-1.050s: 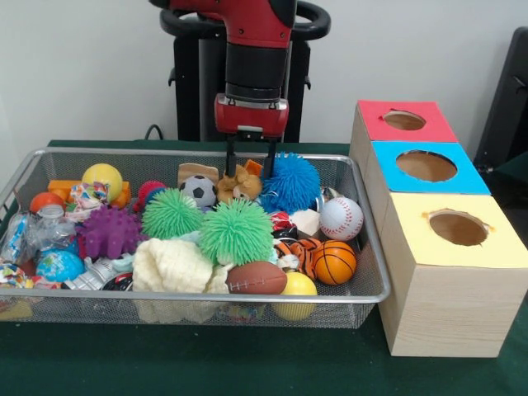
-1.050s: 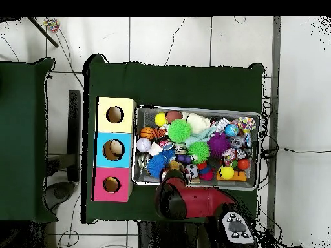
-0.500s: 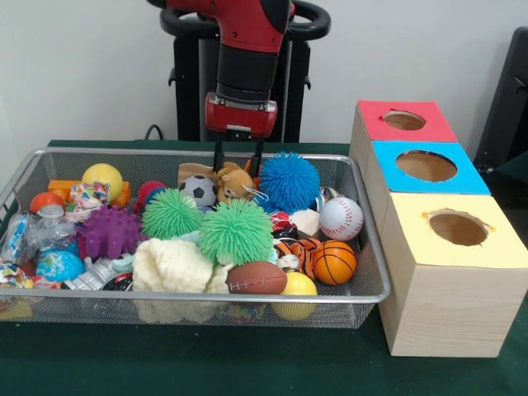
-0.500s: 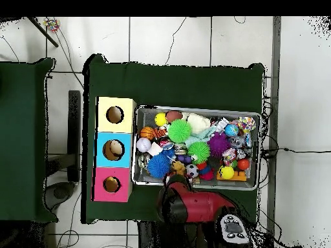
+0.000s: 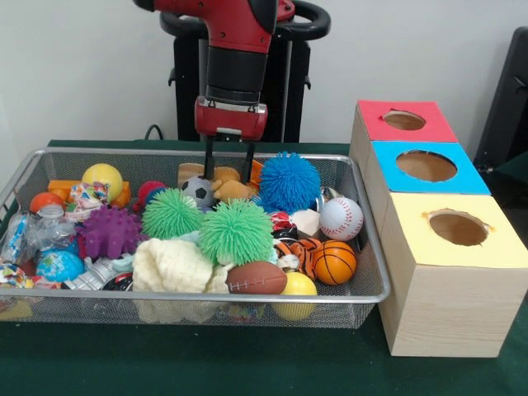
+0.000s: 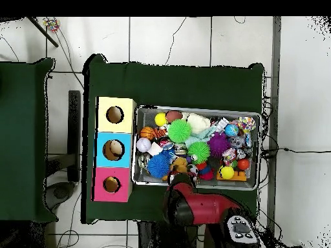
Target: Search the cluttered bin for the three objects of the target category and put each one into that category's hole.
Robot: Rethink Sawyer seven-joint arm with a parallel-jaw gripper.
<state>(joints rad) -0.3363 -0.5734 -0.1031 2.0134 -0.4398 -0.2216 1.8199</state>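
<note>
Green table; brown plush toy (image 5: pixel 228 186) between jaws, in bin (image 5: pixel 363 247).

wall (image 5: pixel 82 66): plain white | floor (image 6: pixel 168 39): pale tiles, cables | table (image 5: pixel 247 363): green cloth

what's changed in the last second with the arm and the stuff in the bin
In the front view the gripper has sunk a little and shifted toward the picture's left, fingers straddling the small tan plush toy, which stayed about where it was, beside the fuzzy blue spiky ball. The other toys in the wire mesh bin and the three coloured boxes stayed put.
</note>
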